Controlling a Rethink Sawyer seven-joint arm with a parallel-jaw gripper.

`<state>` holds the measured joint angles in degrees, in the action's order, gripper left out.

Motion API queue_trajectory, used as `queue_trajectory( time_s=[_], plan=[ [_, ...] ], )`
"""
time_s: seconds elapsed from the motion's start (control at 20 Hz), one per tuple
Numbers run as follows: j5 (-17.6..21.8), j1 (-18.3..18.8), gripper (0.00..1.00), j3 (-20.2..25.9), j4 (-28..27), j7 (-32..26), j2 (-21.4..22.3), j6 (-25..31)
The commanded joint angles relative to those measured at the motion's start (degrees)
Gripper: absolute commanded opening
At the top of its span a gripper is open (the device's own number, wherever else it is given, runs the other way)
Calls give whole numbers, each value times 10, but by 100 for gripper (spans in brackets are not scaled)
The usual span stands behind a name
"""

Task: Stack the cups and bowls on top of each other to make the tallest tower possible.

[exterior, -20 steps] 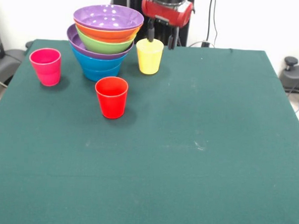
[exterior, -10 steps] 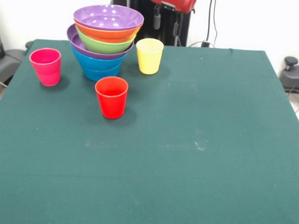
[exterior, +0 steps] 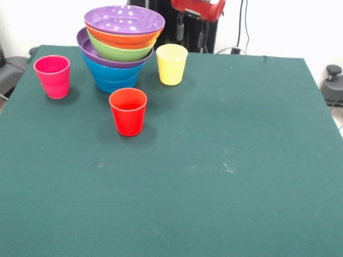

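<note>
The tower [exterior: 119, 46] stands at the table's far left: blue bowls lowest [exterior: 112, 76], then a purple rim, a green bowl, an orange bowl and a wide purple bowl [exterior: 124, 19] on top. The yellow cup [exterior: 171, 64] stands upright just right of the tower. The red cup [exterior: 128, 111] stands upright in front of the tower. The pink cup [exterior: 52, 76] stands upright to its left. My gripper [exterior: 190, 34] hangs open and empty at the top edge, above and behind the yellow cup and apart from it.
The dark green table [exterior: 215, 176] fills most of the view. The black pedestal [exterior: 159, 8] and cables stand behind its far edge. Dark equipment [exterior: 335, 84] sits beyond the right edge.
The gripper has moved back from just at the yellow cup's rim to the top edge, open throughout. The cups and bowls have not moved.
</note>
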<state>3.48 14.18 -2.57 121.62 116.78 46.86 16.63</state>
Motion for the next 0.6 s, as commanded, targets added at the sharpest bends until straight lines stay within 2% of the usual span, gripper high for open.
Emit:
queue_trajectory(
  time_s=[0.05, 0.6],
  plan=[
    [-11, 9, 100, 35, 48, 90, -49, -52],
    [5, 27, 100, 32, 73, 89, -83, -117]
  ],
)
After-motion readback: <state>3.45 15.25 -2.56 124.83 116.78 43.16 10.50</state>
